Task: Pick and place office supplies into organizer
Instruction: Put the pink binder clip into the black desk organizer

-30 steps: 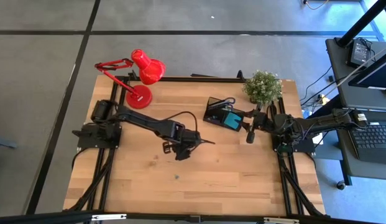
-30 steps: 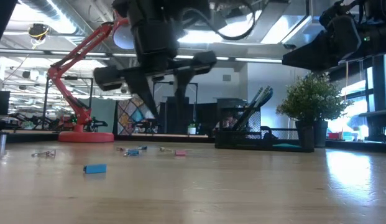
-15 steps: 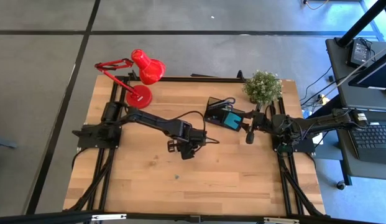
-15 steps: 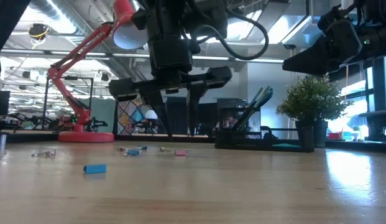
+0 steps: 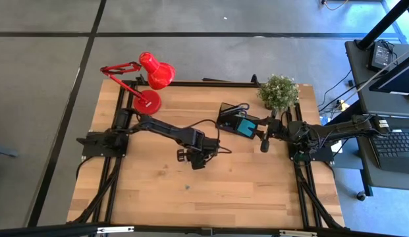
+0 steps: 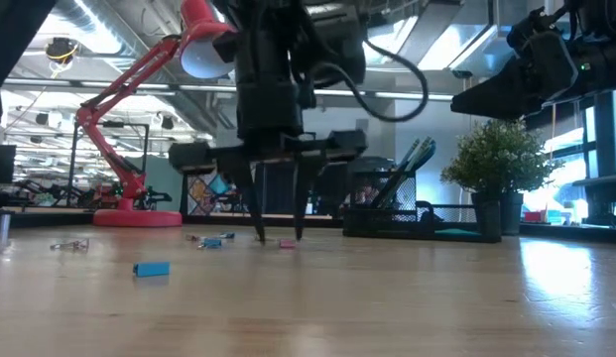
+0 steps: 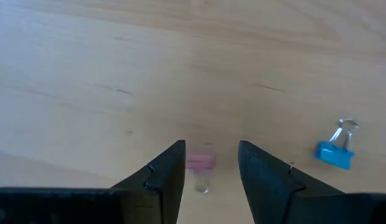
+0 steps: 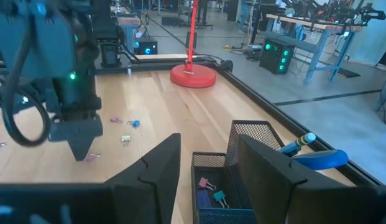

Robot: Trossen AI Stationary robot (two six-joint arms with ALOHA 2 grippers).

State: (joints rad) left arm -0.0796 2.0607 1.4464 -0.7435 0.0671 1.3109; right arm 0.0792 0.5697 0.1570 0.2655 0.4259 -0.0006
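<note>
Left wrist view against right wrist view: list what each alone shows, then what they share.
Only the left wrist view: a close look at the pink binder clip lying between the open left end effector's fingers, with a blue binder clip beside it.

Only the right wrist view: the organizer with clips inside, blue scissor handles, the red lamp base, and the open right end effector.

Both: the wooden table and small clips lying on it.

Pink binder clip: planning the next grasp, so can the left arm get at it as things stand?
Probably yes: the left end effector is open, its fingers straddle the pink binder clip, and nothing lies between.
</note>
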